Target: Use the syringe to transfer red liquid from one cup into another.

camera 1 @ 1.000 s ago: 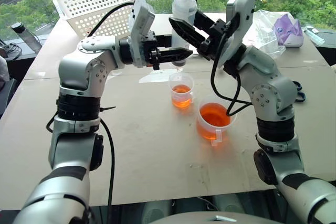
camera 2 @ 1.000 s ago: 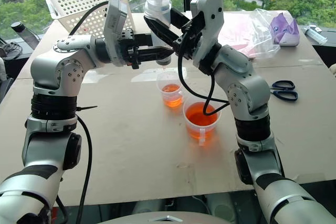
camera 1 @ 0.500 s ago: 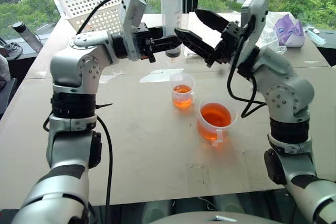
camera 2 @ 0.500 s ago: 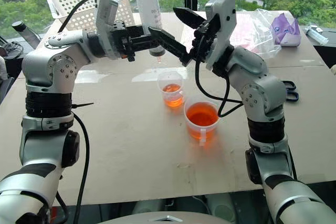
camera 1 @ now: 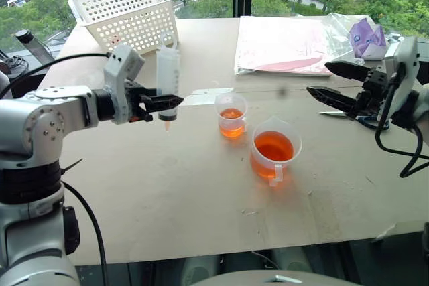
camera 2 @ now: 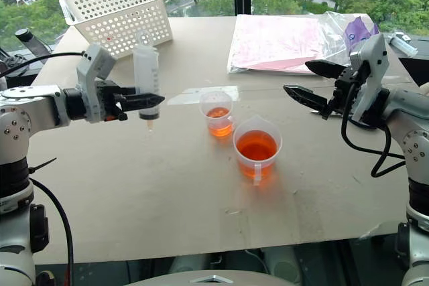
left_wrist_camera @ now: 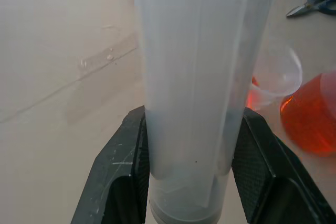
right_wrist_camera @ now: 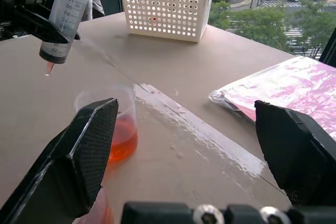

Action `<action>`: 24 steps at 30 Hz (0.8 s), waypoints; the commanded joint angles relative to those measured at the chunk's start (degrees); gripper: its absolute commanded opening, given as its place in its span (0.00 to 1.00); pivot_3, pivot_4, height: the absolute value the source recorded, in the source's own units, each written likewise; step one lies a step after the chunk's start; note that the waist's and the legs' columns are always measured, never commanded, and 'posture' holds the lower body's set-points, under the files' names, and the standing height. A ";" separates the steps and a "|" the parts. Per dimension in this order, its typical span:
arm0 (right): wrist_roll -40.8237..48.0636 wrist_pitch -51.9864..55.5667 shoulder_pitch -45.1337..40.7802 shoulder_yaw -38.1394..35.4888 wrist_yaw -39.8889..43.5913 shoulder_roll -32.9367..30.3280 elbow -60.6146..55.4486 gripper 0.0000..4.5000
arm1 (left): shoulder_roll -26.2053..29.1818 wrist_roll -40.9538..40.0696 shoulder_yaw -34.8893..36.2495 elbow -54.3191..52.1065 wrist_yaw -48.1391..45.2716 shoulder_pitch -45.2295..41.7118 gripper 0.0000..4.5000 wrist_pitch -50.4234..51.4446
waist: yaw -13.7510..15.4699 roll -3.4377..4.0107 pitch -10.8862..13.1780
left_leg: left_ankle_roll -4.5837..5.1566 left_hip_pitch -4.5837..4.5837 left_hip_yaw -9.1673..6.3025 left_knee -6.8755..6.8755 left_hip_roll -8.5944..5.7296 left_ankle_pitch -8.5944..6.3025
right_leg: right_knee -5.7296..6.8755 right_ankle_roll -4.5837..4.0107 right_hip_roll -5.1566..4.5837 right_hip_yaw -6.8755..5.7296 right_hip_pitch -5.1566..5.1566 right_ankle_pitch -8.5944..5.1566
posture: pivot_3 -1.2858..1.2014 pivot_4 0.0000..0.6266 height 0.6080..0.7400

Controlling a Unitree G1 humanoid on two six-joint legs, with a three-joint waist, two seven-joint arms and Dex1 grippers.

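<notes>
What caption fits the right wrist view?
Open right end effector faces the small cup; the left one holds the syringe.

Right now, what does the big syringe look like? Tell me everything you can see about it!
The syringe is a big clear plastic tube with black number marks up its side. It stands upright in the air, its narrow tip pointing down with a little red drop hanging from it. The left gripper pinches its lower end between two black fingers. It hangs above the bare table, off to the side of the small cup on the white basket's side, touching nothing else. The barrel looks empty.
</notes>
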 commanded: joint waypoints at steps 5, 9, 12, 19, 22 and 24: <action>0.44 -1.19 3.14 -1.12 4.05 -3.85 -1.99 0.98 | -2.46 3.00 -2.44 -4.25 9.40 4.58 0.34 4.54 | 1.25 -0.01 -0.01 | 0.00 0.08 0.01 0.02 0.00 0.00 | 0.01 0.00 0.00 0.01 0.07 0.00 | 0.52 0.24 1.00; 0.64 -1.26 5.82 -1.47 4.89 -3.99 -3.11 1.00 | -5.33 5.25 -3.91 -2.83 12.53 6.32 0.71 3.06 | 1.61 -0.07 -0.04 | 0.00 0.03 -0.01 0.07 0.00 0.00 | -0.03 0.00 -0.01 -0.01 0.07 0.00 | 0.52 0.24 1.00; -1.13 -3.90 10.70 -2.75 5.91 -4.24 -3.51 1.00 | -6.25 5.09 -3.29 -3.81 11.86 8.91 0.99 0.41 | 1.68 -0.07 -0.04 | 0.00 0.00 -0.01 0.06 0.00 0.00 | -0.14 0.00 -0.02 0.00 0.08 0.00 | 0.52 0.24 1.00; -2.06 -12.01 23.92 -9.41 9.88 -2.16 -1.83 1.00 | -6.23 5.37 2.45 -7.00 5.93 15.41 0.99 -18.77 | 2.12 -0.07 -0.04 | 0.00 0.00 -0.01 0.03 0.00 -0.01 | -0.31 0.00 -0.03 -0.02 0.16 0.00 | 0.52 0.24 1.00; -4.60 -13.38 30.80 -10.87 11.59 -3.40 -0.22 1.00 | -6.01 -0.65 8.37 -11.87 -1.09 20.97 0.99 -21.80 | 2.16 -0.04 -0.07 | 0.00 0.06 -0.01 0.03 0.00 -0.01 | -0.35 -0.01 -0.04 -0.03 0.23 0.00 | 0.52 0.24 1.00; -5.75 -15.96 35.38 -11.69 12.56 -2.14 0.00 1.00 | -4.86 -1.55 9.69 -16.52 -5.61 28.14 0.99 -24.87 | 2.09 0.05 -0.11 | 0.00 0.16 -0.01 -0.05 0.01 -0.01 | -0.55 -0.01 -0.06 -0.04 0.38 0.00 | 0.52 0.24 1.00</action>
